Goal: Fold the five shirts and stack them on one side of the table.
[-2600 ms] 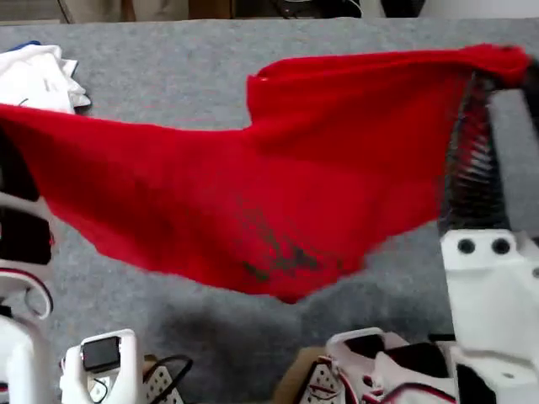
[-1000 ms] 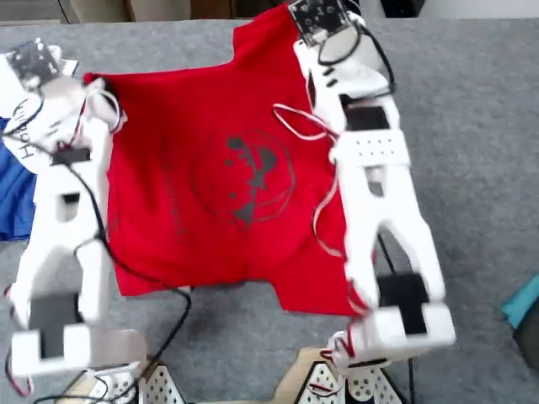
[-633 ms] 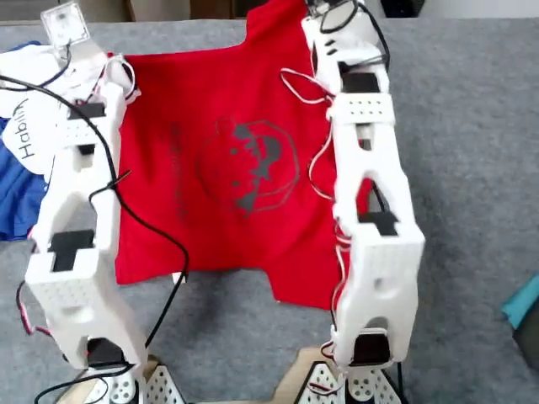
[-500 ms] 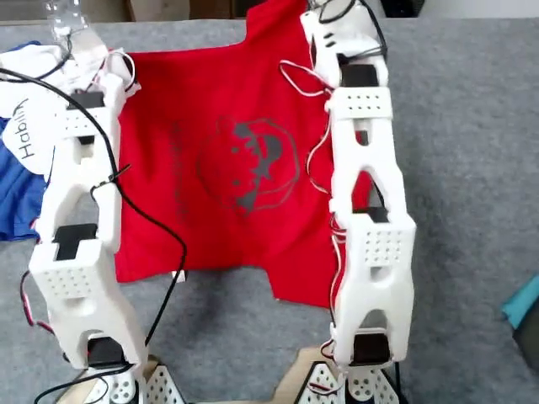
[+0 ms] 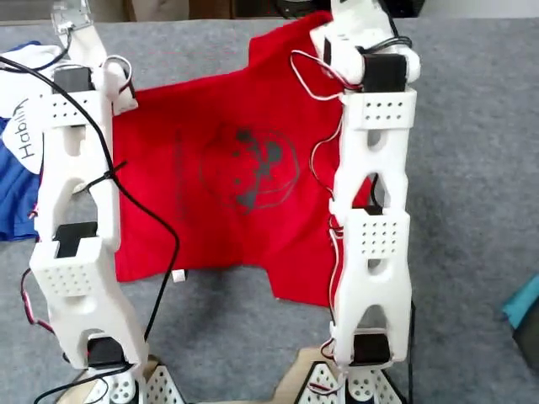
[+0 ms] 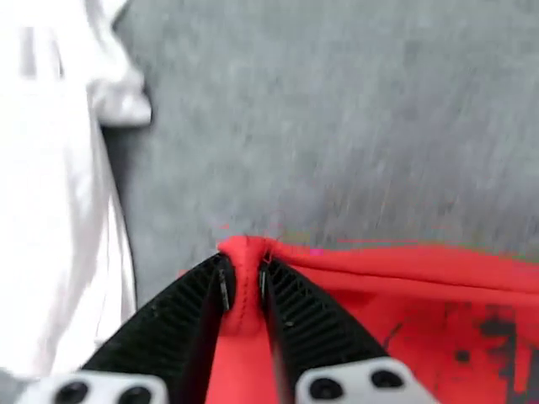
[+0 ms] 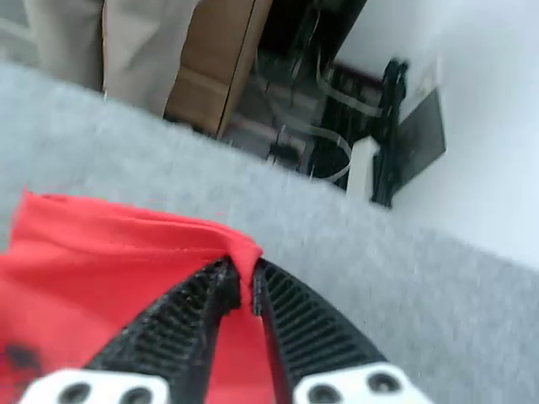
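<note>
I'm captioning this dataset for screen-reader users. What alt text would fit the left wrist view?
The robot's black ribbed left hand is shut on a bunched corner of a red shirt, whose dark print shows at one edge. Beyond it stretches the grey table, with a crumpled white garment lying off to one side.

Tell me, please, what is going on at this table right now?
Two robot arms are handling a red shirt, which lies spread print-up on the grey table. The left gripper is shut on the shirt's far edge, beside a white shirt, and the right gripper is shut on the far edge at the other side. A blue shirt lies at the table's left side. The red shirt looks unfolded so far.
</note>
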You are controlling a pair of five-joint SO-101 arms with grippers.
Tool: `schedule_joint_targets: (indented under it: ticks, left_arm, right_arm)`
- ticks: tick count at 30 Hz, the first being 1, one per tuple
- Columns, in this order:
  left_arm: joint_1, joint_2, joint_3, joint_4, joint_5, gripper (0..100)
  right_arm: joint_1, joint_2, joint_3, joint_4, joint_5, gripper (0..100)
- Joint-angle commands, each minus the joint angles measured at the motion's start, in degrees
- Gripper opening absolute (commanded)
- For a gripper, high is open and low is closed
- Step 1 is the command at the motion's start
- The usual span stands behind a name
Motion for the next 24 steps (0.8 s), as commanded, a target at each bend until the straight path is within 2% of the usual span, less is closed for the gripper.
schedule_joint_targets:
  ticks: [1,4,10,14,24]
  left_arm:
    - [0.4,-0.6,-4.0,6.6,-0.4,2]
    - [0.4,-0.1,-4.5,10.1,-0.4,2]
    - [0.4,0.0,-4.0,10.5,-0.4,2]
    - [0.4,-0.6,-4.4,14.2,-0.5,2]
    - [0.4,0.0,-3.9,21.5,-5.4,2]
  right_arm:
    - [1.2,-0.6,-3.3,6.7,-0.5,0.5]
    - [0.9,-0.6,-3.3,11.3,-0.5,0.5]
    - [0.1,-0.6,-3.3,16.9,-1.6,0.5]
    - [0.4,-0.7,-3.2,17.5,-4.6,0.5]
    - [-0.5,-4.2,-0.6,17.6,-4.0,0.5]
